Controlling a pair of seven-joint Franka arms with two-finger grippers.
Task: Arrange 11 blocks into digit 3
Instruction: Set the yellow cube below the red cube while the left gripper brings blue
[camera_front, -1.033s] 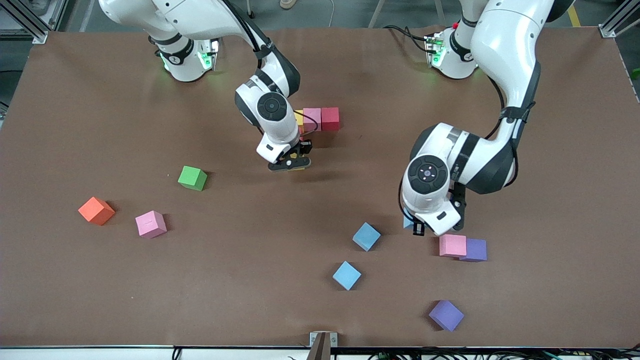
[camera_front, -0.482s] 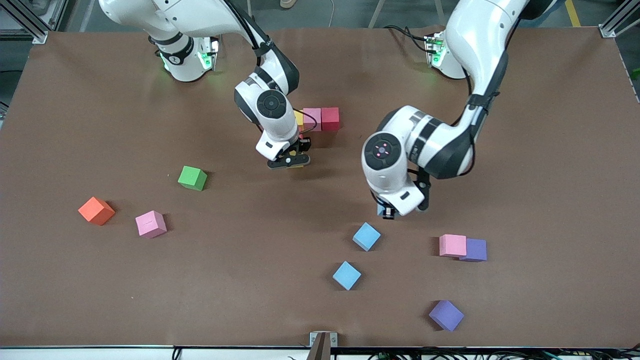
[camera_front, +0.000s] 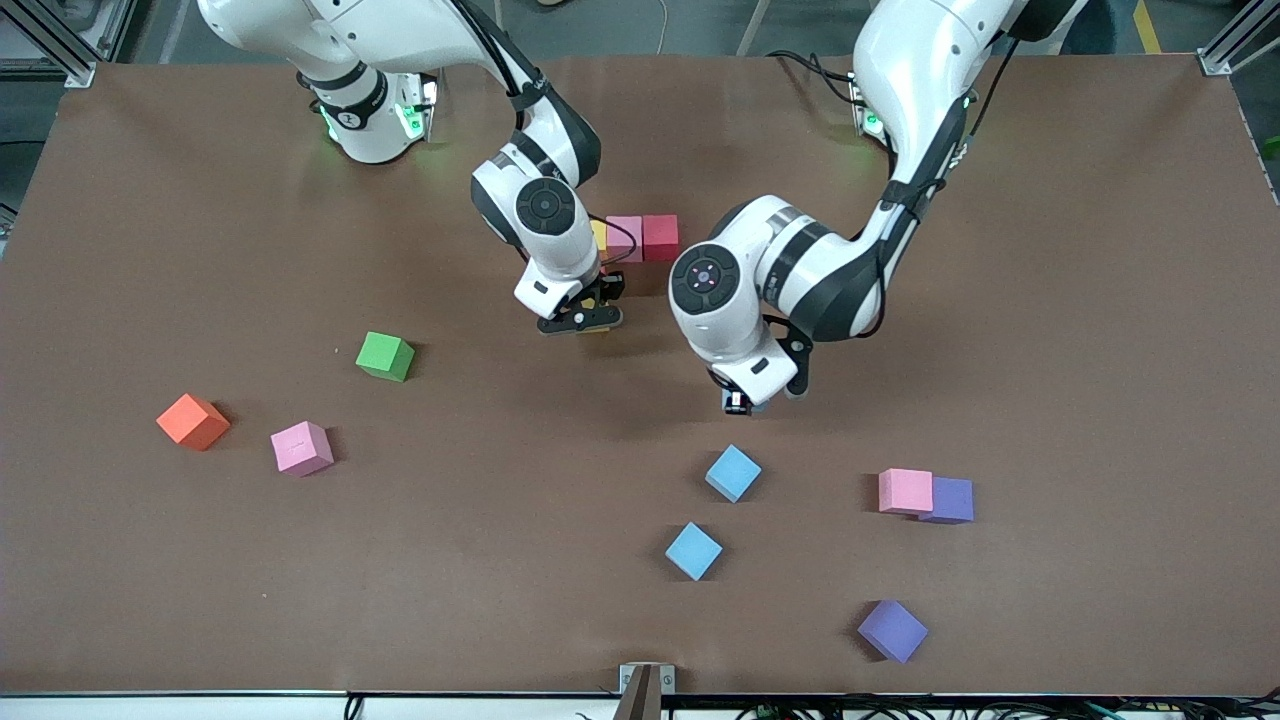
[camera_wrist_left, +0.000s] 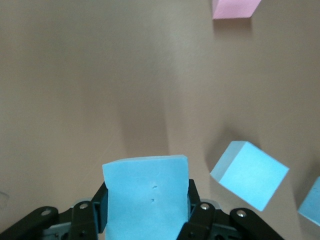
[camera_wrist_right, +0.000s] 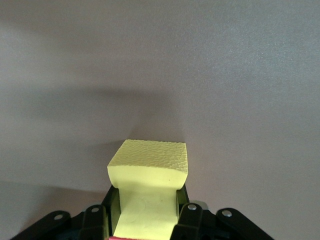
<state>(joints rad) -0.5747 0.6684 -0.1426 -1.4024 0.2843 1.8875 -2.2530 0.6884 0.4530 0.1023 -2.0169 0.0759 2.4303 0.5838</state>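
Left gripper (camera_front: 745, 403) has swung from beside the pink block (camera_front: 905, 491) toward the started row (camera_front: 641, 238), clamping a light blue cube (camera_wrist_left: 146, 196); right gripper (camera_front: 583, 323) pinches a yellow cube (camera_wrist_right: 148, 181) just above the table; seat each flush, square to neighbours

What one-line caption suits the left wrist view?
Left gripper shut on a light blue cube above the brown table.

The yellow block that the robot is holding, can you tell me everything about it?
The yellow block is a small cube of soft-looking foam with a bumpy, matte skin. The right tool is shut on it, its two black fingers pressing its sides. It sits level in that grip, low over the brown table, near the row with the pink cube and red cube. Whether it touches the table cannot be told.
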